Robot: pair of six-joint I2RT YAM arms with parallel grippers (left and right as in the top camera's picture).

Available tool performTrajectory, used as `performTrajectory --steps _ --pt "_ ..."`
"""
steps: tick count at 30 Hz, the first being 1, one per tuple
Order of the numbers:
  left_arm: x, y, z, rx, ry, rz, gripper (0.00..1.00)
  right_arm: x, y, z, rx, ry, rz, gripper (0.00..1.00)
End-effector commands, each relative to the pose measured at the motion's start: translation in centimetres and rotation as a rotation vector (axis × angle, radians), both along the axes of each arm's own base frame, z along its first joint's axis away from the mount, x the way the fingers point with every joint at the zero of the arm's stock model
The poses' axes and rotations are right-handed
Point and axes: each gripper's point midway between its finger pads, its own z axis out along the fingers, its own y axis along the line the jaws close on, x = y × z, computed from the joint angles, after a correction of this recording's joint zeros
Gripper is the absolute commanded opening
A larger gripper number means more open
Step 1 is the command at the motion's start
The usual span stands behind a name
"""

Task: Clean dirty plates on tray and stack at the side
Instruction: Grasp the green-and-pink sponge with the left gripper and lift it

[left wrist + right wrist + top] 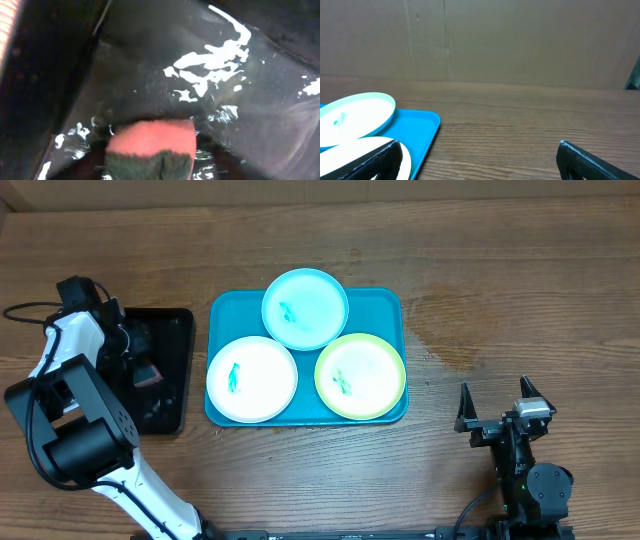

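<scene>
A: Left claw [138,360]: down in narrow black plastic tray [178,322], at pink sponge with dark green scouring face [150,145]; cannot tell whether clamped. Right claw [497,418]: spread wide, empty, high over wooden desk [520,270].
B: Plates?
A: White round plastic plate [262,385], pale blue plate [310,300], yellow-green plate [372,370]: teal-smeared, all on turquoise rectangular tray [388,305].
B: Technique: seat sponge squarely, then press flat, scrubbing centres outward; steady each plate against sliding.

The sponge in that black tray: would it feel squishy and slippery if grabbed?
Probably squishy: the sponge has a soft-looking pink foam layer on a dark scouring pad, so it should compress. Likely light, though the black tray glistens as if wet, so it may be soggy and slick.
</scene>
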Motion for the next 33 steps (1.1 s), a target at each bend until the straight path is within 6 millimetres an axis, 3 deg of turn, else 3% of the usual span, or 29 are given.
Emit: performTrajectory --steps 1,3,7,10,14,20,25,29,31,33 --pt "-1.6 -0.5 -1.4 -0.035 0.067 0.013 1.0 0.0 -0.2 -0.1 -0.003 -0.005 -0.009 1.0" --pt "-2.0 -0.7 -1.4 -0.043 0.083 0.013 1.0 0.0 -0.2 -0.1 -0.003 -0.005 -0.009 1.0" --pt "-2.2 -0.8 -1.1 -0.046 0.09 0.013 0.74 0.0 -0.2 -0.1 -0.003 -0.005 -0.009 1.0" --pt "-2.1 -0.8 -0.5 -0.049 0.097 0.013 0.5 0.0 -0.2 -0.1 -0.003 -0.005 -0.009 1.0" --pt "-2.1 -0.8 1.4 -0.064 0.123 0.02 0.07 0.0 -0.2 -0.1 -0.003 -0.005 -0.009 1.0" --pt "-1.4 -0.5 7.2 -0.082 0.138 0.087 0.04 0.0 -0.2 -0.1 -0.003 -0.005 -0.009 1.0" --pt "-0.1 -0.2 14.6 -0.079 0.065 0.118 0.04 0.0 -0.2 -0.1 -0.003 -0.005 -0.009 1.0" --pt "0.7 -1.7 20.1 -0.142 -0.04 0.093 0.04 0.0 -0.2 -0.1 -0.003 -0.005 -0.009 1.0" --pt "0.5 -2.4 21.6 -0.163 -0.059 0.086 0.04 0.0 -0.2 -0.1 -0.003 -0.005 -0.009 1.0" --pt "0.2 -2.5 21.6 -0.157 -0.044 0.086 0.04 0.0 -0.2 -0.1 -0.003 -0.005 -0.009 1.0"
